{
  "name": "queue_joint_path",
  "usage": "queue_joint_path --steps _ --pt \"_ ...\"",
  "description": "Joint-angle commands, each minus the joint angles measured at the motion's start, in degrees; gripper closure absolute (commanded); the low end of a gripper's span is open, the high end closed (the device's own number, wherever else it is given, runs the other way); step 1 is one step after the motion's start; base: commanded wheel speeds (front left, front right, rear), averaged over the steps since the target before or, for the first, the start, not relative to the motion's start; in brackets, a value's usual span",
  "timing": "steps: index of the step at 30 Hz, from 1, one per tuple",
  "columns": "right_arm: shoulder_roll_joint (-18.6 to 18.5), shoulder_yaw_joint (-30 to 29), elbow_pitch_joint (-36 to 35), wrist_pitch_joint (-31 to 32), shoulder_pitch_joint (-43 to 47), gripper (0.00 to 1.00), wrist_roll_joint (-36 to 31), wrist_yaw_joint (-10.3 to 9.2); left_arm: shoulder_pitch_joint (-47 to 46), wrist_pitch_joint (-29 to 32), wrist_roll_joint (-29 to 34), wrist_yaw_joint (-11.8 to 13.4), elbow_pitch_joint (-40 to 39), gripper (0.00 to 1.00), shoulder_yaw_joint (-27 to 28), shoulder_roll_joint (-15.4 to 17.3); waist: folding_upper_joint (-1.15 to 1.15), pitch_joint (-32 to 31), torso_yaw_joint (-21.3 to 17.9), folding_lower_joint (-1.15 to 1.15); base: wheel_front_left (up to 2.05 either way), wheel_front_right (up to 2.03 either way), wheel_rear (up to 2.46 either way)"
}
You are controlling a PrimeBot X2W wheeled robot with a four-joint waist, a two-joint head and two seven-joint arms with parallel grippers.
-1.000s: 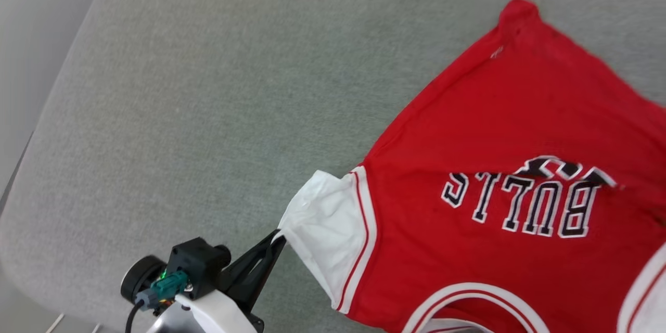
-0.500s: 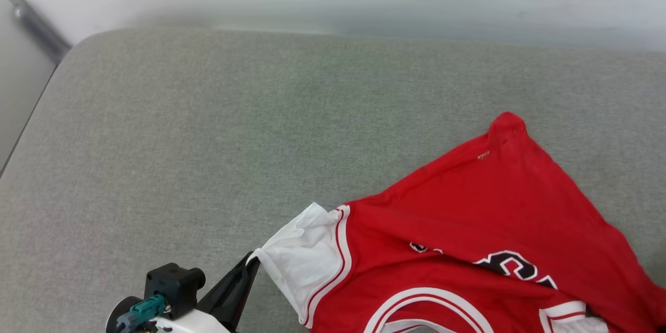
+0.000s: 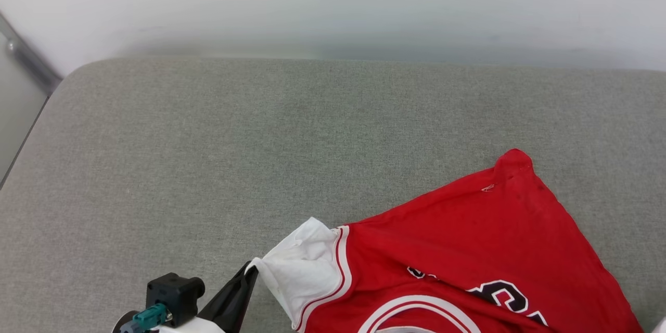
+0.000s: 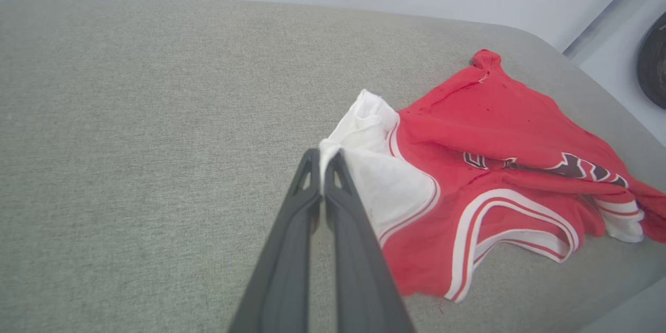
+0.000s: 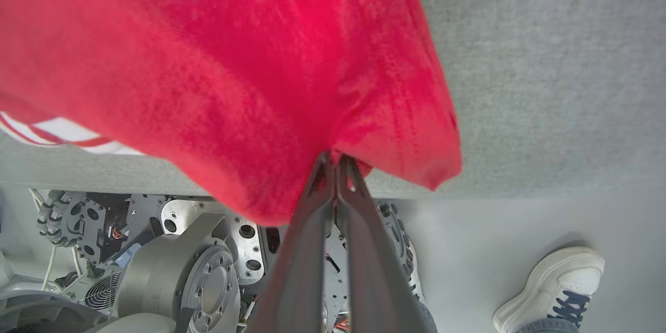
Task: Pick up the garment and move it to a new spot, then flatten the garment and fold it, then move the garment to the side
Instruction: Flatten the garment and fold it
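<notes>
The garment (image 3: 468, 250), a red jersey with white sleeves and striped trim, lies crumpled at the lower right of the grey cushion (image 3: 208, 156) in the head view. My left gripper (image 3: 250, 270) is shut on the edge of its white sleeve (image 3: 302, 265); the left wrist view shows the same pinch (image 4: 323, 158) with the garment (image 4: 494, 130) spread to the right. In the right wrist view my right gripper (image 5: 334, 158) is shut on a red hem of the garment (image 5: 234, 73), which hangs bunched over the cushion's front edge.
A pale wall (image 3: 333, 5) runs behind the cushion, whose left part is bare. The right wrist view shows my metal base (image 5: 171, 260) on the floor and a person's white shoe (image 5: 551, 286) at the lower right.
The head camera tilted up, bringing the wall into view. The garment went from spread with its lettering showing to bunched and pulled toward the front edge; the left gripper kept its hold on the sleeve.
</notes>
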Motion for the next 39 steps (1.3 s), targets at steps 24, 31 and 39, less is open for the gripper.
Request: queue_joint_path --steps 24,31,39 --pt "-5.67 9.44 -1.87 -0.15 -27.13 0.0 -2.4 -0.02 -6.85 -0.62 1.64 -3.43 -1.12 1.0 -2.33 -3.15 0.0 9.61 9.64 0.01 0.0 0.0 0.0" --pt "-5.02 8.4 6.45 -0.3 -34.13 0.0 -6.61 -0.02 -9.36 -0.72 2.28 -4.45 -1.74 1.0 -3.27 -4.27 0.0 13.16 13.36 0.01 0.0 0.0 0.0" --pt "-5.85 7.4 13.74 -1.27 -37.47 0.0 -9.94 -0.02 -10.96 -0.99 2.72 -5.29 -1.43 1.0 -4.06 -5.61 0.0 16.11 15.9 0.01 0.0 0.0 0.0"
